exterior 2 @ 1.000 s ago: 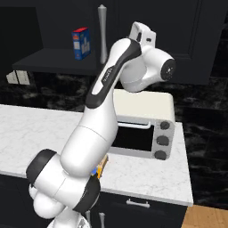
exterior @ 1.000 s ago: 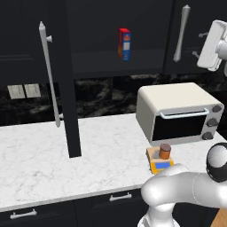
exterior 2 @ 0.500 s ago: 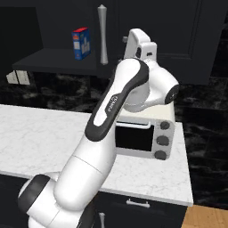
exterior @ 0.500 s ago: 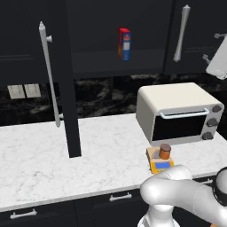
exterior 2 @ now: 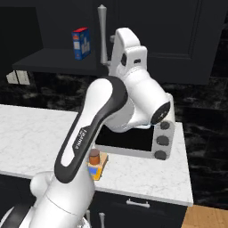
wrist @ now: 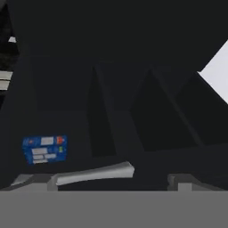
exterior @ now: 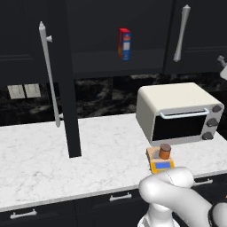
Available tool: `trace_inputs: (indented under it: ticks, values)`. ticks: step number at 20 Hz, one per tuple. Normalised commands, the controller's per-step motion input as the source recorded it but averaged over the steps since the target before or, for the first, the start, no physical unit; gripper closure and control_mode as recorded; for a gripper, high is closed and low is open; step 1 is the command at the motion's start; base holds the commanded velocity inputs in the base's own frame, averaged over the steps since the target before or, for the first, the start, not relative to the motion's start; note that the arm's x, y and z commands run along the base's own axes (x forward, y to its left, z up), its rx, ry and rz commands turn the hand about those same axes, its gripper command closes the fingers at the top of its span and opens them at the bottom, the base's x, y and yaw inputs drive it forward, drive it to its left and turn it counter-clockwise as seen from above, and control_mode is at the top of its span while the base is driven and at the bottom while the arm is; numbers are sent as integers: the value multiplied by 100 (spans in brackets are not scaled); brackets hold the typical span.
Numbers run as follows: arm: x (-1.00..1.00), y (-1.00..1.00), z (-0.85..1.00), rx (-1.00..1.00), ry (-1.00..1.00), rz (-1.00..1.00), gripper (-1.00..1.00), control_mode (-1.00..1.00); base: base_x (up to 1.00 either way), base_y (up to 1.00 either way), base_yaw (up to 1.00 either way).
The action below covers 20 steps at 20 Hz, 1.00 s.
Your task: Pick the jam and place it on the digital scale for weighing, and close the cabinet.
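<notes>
The jam [exterior: 165,151], an orange-brown jar with a dark lid, stands upright on the small orange-yellow digital scale [exterior: 159,164] in front of the toaster oven; both also show in the right base view, jam [exterior 2: 94,156] on scale [exterior 2: 97,169]. The black upper cabinet has its left door [exterior: 66,84] swung out edge-on. My gripper [wrist: 107,180] is open, its tips wide apart, raised high in front of the cabinet. The right door's silver handle [wrist: 93,173] lies just ahead of it. My white hand [exterior 2: 127,46] sits beside that handle [exterior 2: 103,31].
A red and blue box [exterior: 124,43] stands on the open cabinet shelf. The white toaster oven [exterior: 177,111] sits at the counter's right, close behind the scale. The open door's long handle [exterior: 48,75] juts out over the marble counter [exterior: 40,164].
The arm has swung down and back: the hand slid out to the right edge of the left base view and nearer the right door's handle. The jam stayed on the scale.
</notes>
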Motion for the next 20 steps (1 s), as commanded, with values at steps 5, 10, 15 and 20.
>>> trace_inputs:
  ticks: [5,10,15,20]
  values:
    - [-97,13,4,0,0,-7,-100,-100,0,0,0]
    - [-99,9,0,0,-1,-5,-100,-100,0,0,0]
    - [-100,8,0,0,-4,-2,-100,-100,0,0,0]
    - [-98,37,0,1,-4,-1,-100,-100,0,0,0]
